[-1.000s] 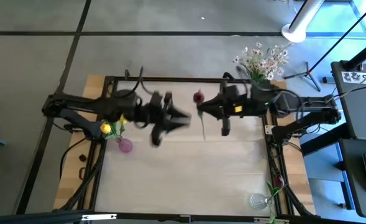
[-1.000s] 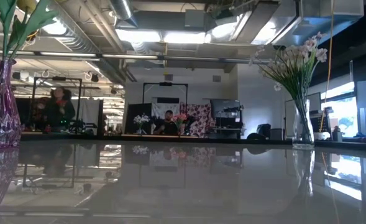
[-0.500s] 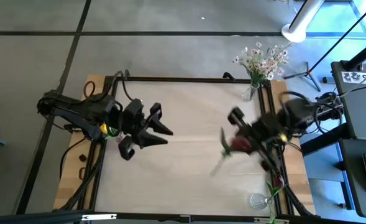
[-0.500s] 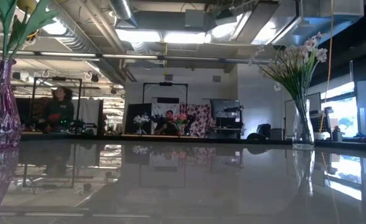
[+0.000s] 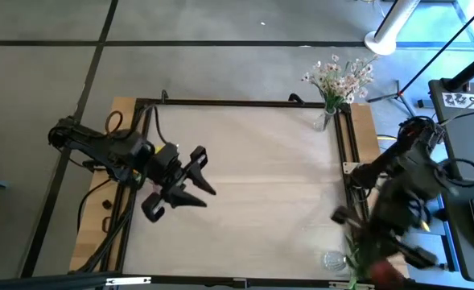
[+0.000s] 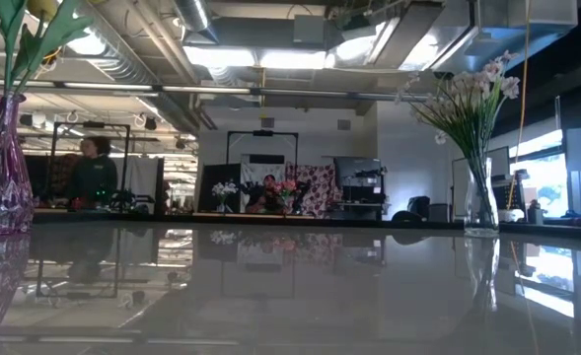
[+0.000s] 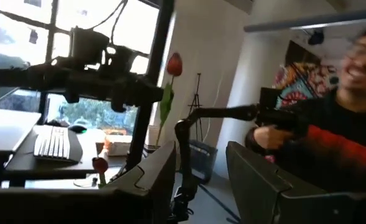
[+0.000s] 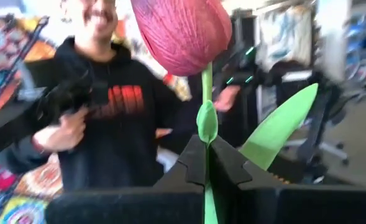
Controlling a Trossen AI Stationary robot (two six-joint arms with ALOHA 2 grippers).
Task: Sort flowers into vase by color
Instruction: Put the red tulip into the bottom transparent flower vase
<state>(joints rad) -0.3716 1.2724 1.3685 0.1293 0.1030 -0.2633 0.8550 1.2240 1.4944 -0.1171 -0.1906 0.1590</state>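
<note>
While right hand (image 8: 205, 163) is clamping red tulip (image 8: 181, 31) stem over counter's near right corner, next move is holding it out toward person. Left hand (image 5: 190, 179) is hanging apart, empty.

Overhead, table-level, wrist views probably roomward

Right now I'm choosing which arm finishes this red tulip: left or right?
Right. The right gripper is shut on the red tulip stem, near the clear vase at the table's right front corner. The left gripper is open and empty, across the table.
</note>
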